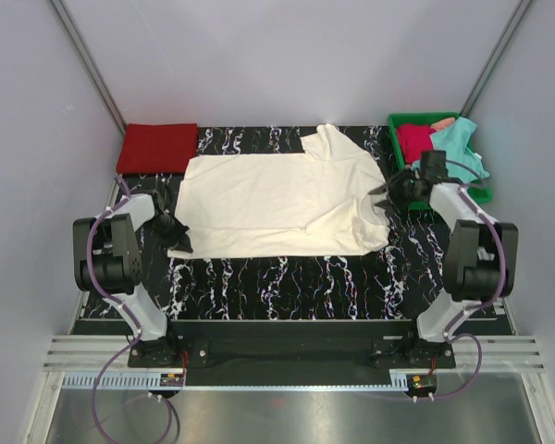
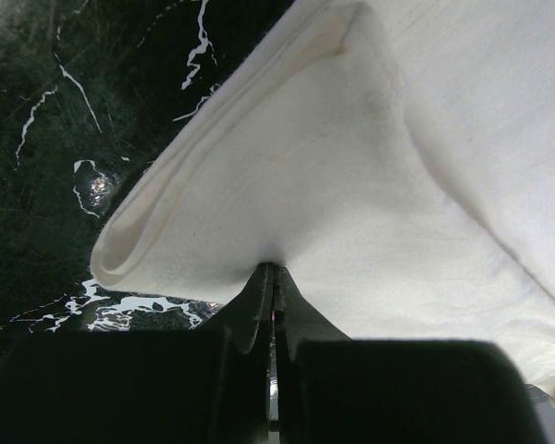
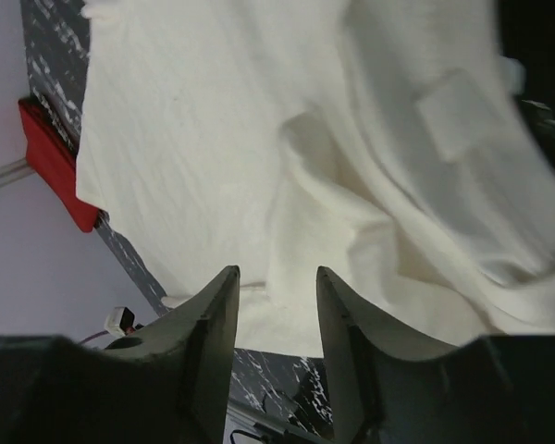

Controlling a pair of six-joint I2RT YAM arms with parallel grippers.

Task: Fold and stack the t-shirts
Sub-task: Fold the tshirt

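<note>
Cream shirt [image 1: 277, 203] lies spread across the black marbled table [image 1: 287, 277], reaching from the left gripper [image 1: 178, 242] to the right gripper [image 1: 381, 194]. The left gripper's jaws are pressed together on the shirt's near-left corner. Its wrist view shows the cloth puckering into the closed tips, with a doubled edge curling away to the gripper's left. The right gripper's jaws stand spread with nothing between them, poised at the shirt's right edge beside a sleeve; whether its fingertips touch the cloth cannot be told. Ahead of it, in its wrist view, the shirt lies rumpled in soft folds. A folded red shirt [image 1: 157, 148] sits at the table's far-left corner, beyond the left gripper and just beside the cream shirt's far-left corner. Just past the right gripper, on the side away from the cream shirt, a green tray [image 1: 392, 143] holds a crimson shirt [image 1: 413, 139] and a teal shirt [image 1: 458, 148], both bunched.
</note>
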